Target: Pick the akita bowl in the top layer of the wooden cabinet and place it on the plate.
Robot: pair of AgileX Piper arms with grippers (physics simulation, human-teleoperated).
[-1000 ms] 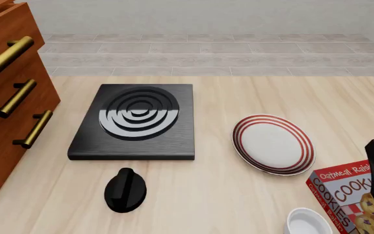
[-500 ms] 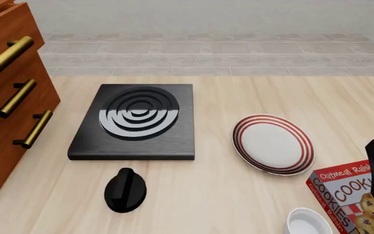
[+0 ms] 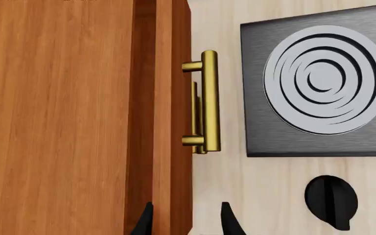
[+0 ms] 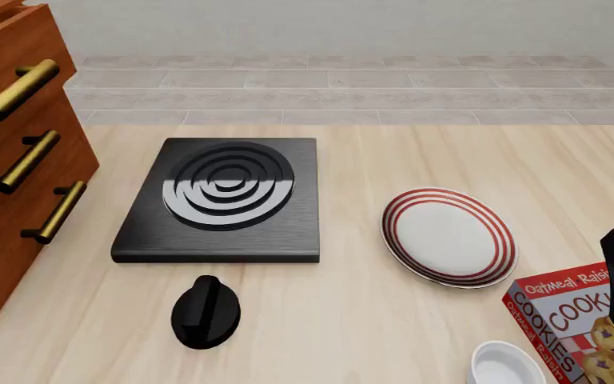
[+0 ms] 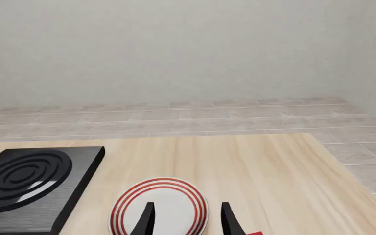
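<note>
Left wrist view: the left gripper [image 3: 182, 221], fingers parted and empty, is held above the cabinet [image 3: 77, 117]. Its top handle [image 3: 209, 100] should be gripped squarely and pulled straight. No bowl is seen; the plate [image 4: 448, 237] lies beyond the stove [image 4: 221, 200] from the cabinet.

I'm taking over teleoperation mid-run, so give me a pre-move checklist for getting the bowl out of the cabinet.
1. Top drawer of the wooden cabinet open: not ok; it is only slightly open, the other two look shut.
2. Akita bowl visible: not ok; it appears in no view.
3. Left tool open: ok; fingers apart, above the cabinet's front edge.
4. Left tool on the top handle: not ok; apart from it.
5. Plate free: ok; nothing on it.
6. Right tool open, empty: ok.
</note>
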